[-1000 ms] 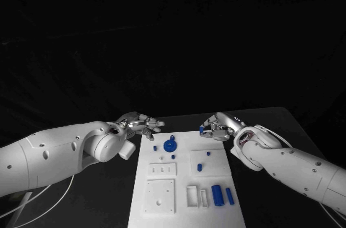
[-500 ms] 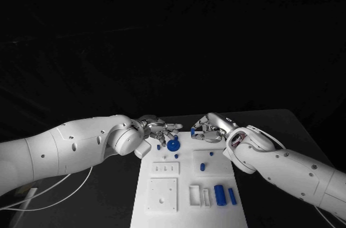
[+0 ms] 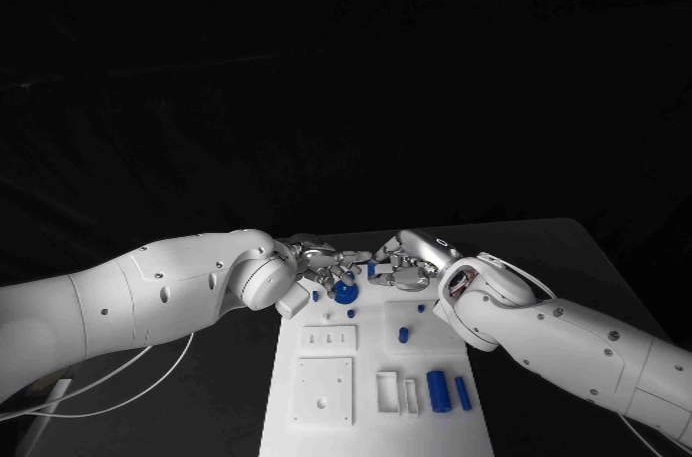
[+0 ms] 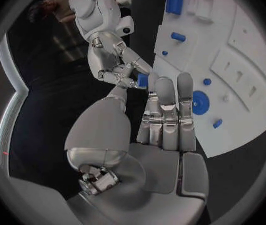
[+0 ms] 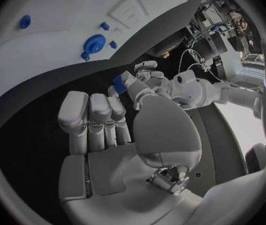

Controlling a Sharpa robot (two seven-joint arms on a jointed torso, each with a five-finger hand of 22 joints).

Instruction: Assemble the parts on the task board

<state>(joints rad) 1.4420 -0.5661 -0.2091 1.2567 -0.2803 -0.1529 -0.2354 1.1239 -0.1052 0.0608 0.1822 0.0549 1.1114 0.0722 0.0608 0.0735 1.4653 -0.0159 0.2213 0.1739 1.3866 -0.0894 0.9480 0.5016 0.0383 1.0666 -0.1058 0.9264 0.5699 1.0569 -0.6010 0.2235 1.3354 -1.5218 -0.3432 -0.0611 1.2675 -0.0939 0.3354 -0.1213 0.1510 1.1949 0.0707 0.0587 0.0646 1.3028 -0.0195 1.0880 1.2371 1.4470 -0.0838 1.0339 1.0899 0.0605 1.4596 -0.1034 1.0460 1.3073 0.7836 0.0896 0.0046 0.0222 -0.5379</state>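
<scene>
On the near end of the task board [image 3: 325,422] two blue cylinders [image 3: 436,387] lie side by side on the right. Farther along, a small blue peg [image 3: 402,332] sits mid-board, and a round blue disc [image 3: 345,292] stands toward the far end. Beyond it, over the far edge, my two hands meet: my right hand [image 3: 408,264] pinches a small blue part [image 4: 143,80] in its fingertips, while my left hand [image 3: 320,261] reaches to it with fingers extended, gripping nothing that I can see.
</scene>
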